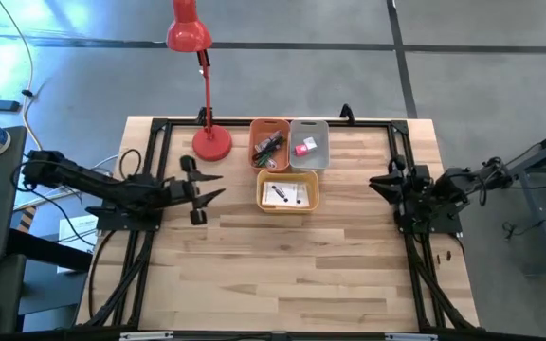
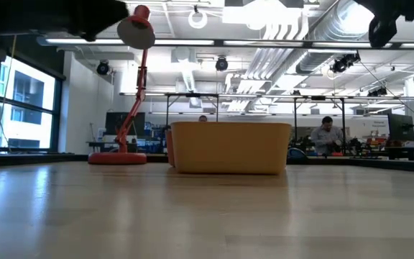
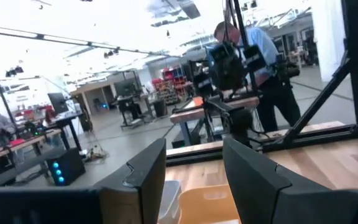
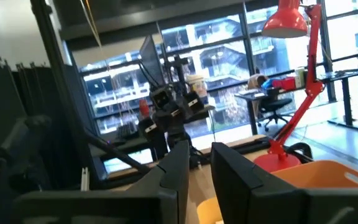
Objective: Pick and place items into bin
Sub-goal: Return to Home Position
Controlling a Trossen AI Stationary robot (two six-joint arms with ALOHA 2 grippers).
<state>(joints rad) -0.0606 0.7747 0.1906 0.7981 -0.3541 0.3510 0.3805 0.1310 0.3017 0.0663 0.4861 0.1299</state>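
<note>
Three small bins stand together at the table's far middle. The yellow bin (image 1: 288,192) holds two white cards with black marks. The orange bin (image 1: 269,142) holds dark and green items. The grey bin (image 1: 309,144) holds a red-pink cube. My left gripper (image 1: 214,187) hovers open above the table, left of the yellow bin, and holds nothing. My right gripper (image 1: 377,182) waits right of the bins, raised, with a narrow gap between its fingers (image 4: 199,149). The yellow bin's wall (image 2: 228,147) rests on the tabletop in the low view.
A red desk lamp (image 1: 207,85) stands on its round base (image 1: 211,144) left of the orange bin. A black frame runs along the table's far and side edges. Bare wood fills the near half of the table. A person (image 3: 260,62) stands beyond the table.
</note>
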